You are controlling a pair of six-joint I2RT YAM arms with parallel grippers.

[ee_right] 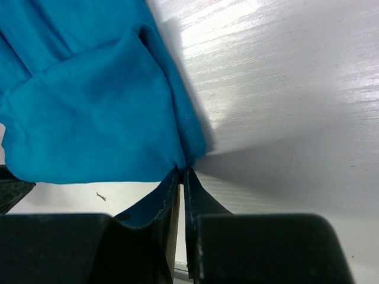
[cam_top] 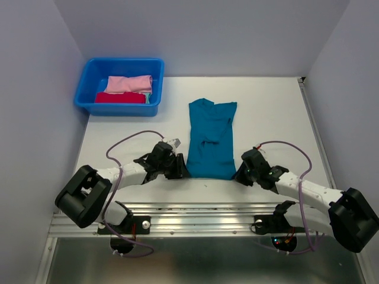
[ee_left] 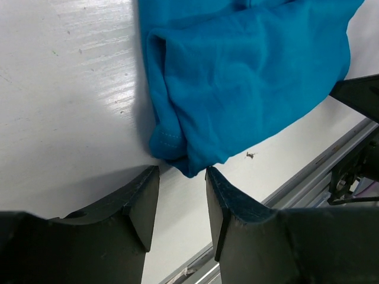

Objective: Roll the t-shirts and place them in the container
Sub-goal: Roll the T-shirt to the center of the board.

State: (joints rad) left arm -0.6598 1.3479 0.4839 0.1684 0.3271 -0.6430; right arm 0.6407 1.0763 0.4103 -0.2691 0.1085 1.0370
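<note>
Right gripper is pinched almost closed on the near right hem corner of the teal t-shirt, which lies as a long strip mid-table, hem toward the arms. The left gripper stands part open with the left corner just ahead of its tips, apparently not caught, though the wrist view is tight. You should slide those jaws over that corner and clamp as deep as the right before turning the hem, or the roll skews. The white table looks slick, pale walls close both sides, and the blue tub with pink bundle and red bundle sits far left, well apart.
</note>
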